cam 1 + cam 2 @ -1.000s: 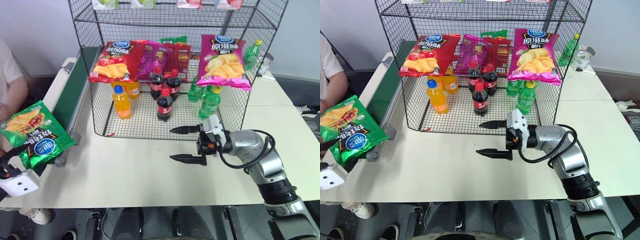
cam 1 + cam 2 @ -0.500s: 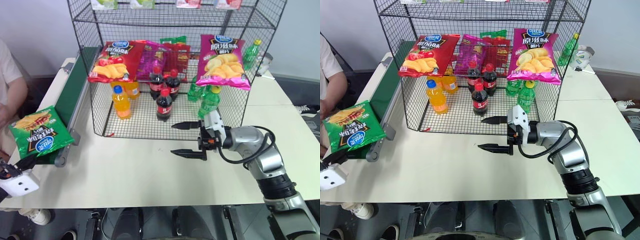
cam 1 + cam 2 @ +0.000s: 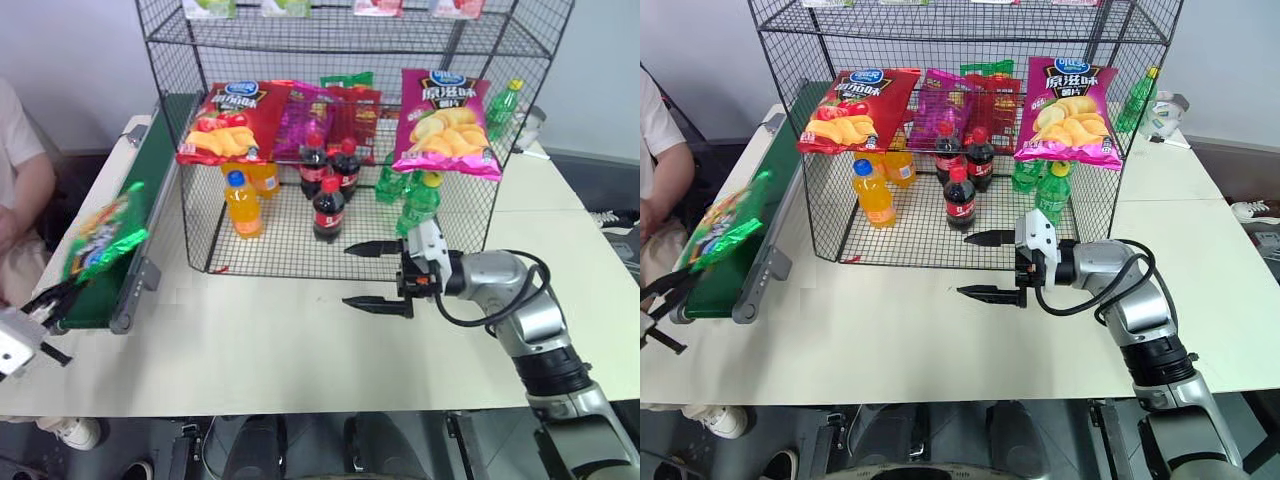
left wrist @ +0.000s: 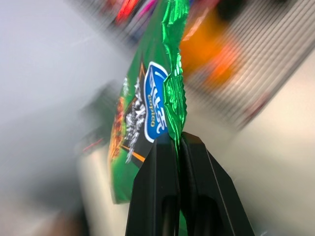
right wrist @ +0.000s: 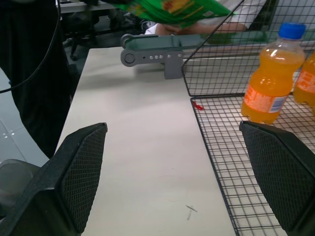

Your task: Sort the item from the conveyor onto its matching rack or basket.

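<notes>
The item, a glossy green crisp bag (image 3: 105, 240) with a blue-white logo (image 4: 155, 110), hangs tilted and nearly edge-on above the near end of the dark green conveyor (image 3: 150, 170). My left gripper (image 4: 171, 140) is shut on the bag's crimped edge, at the table's left side (image 3: 665, 288). My right gripper (image 3: 346, 276) stands open over the table, just in front of the black wire rack (image 3: 350, 30), pointing left with nothing between its fingers. The bag also shows in the right wrist view (image 5: 172, 7).
The rack's middle tier carries a red crisp bag (image 3: 225, 122) and a pink crisp bag (image 3: 445, 122). Orange (image 3: 243, 205), cola (image 3: 328, 205) and green bottles (image 3: 418, 205) stand on its bottom tier. A person (image 3: 20, 180) sits at the far left. Bare tabletop (image 3: 280, 340) lies before the rack.
My left gripper has closed on the green bag and lifted it up and to the right, turning it from flat to nearly edge-on. The right gripper has stayed where it was.
</notes>
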